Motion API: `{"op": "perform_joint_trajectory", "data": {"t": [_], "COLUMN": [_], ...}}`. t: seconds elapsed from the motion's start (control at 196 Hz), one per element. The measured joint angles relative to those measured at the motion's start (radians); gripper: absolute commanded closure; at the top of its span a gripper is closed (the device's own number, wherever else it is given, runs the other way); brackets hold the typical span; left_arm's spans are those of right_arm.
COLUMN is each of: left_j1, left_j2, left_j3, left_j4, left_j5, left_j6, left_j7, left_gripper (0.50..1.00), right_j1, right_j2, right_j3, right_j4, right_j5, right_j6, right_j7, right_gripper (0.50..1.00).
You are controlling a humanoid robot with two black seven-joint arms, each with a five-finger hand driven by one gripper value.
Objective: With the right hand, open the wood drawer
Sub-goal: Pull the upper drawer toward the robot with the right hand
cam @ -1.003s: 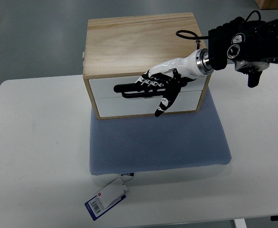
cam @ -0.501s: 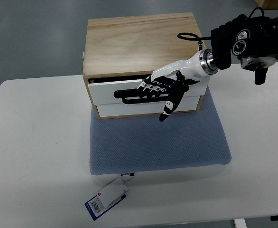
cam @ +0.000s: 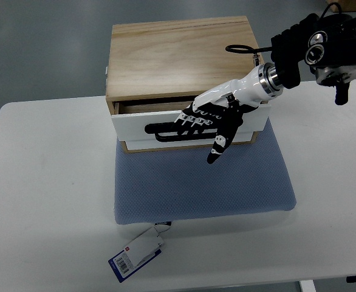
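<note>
The box (cam: 178, 58) stands at the back of the blue mat (cam: 202, 182) on the table (cam: 44, 182). Its upper drawer (cam: 129, 125) is part way out: a strip of its wooden inside shows behind the white front, while the lower drawer sits flush beneath. So the opening is begun but not finished; I judge most of the travel is left. The black handle (cam: 160, 128) runs across the drawer front, and the right hand (cam: 211, 118) has its fingers (cam: 193, 117) curled over the handle's right part, hooking it. The thumb (cam: 217, 146) points down and forward, clear of the front.
</note>
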Motion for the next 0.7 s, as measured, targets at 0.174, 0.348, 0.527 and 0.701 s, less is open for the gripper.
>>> {"op": "perform_joint_trajectory", "data": {"t": [0.174, 0.348, 0.527, 0.701], "left_j1": [0.0, 0.0, 0.0, 0.0], "left_j2": [0.0, 0.0, 0.0, 0.0], "left_j3": [0.0, 0.0, 0.0, 0.0], "left_j4": [0.0, 0.0, 0.0, 0.0], "left_j5": [0.0, 0.0, 0.0, 0.0], "left_j6": [0.0, 0.0, 0.0, 0.0], "left_j7": [0.0, 0.0, 0.0, 0.0], "left_gripper": [0.5, 0.5, 0.5, 0.5], "right_j1": [-0.003, -0.006, -0.006, -0.005], "right_j2": [0.002, -0.001, -0.003, -0.016], "right_j3": [-0.001, -0.001, -0.001, -0.001], "right_j4": [0.003, 0.012, 0.023, 0.03], "right_j5": [0.0, 0.0, -0.001, -0.003], "right_j6": [0.011, 0.042, 0.05, 0.089], "right_j7": [0.0, 0.0, 0.0, 0.0], "right_gripper": [0.57, 0.57, 0.57, 0.57]}}
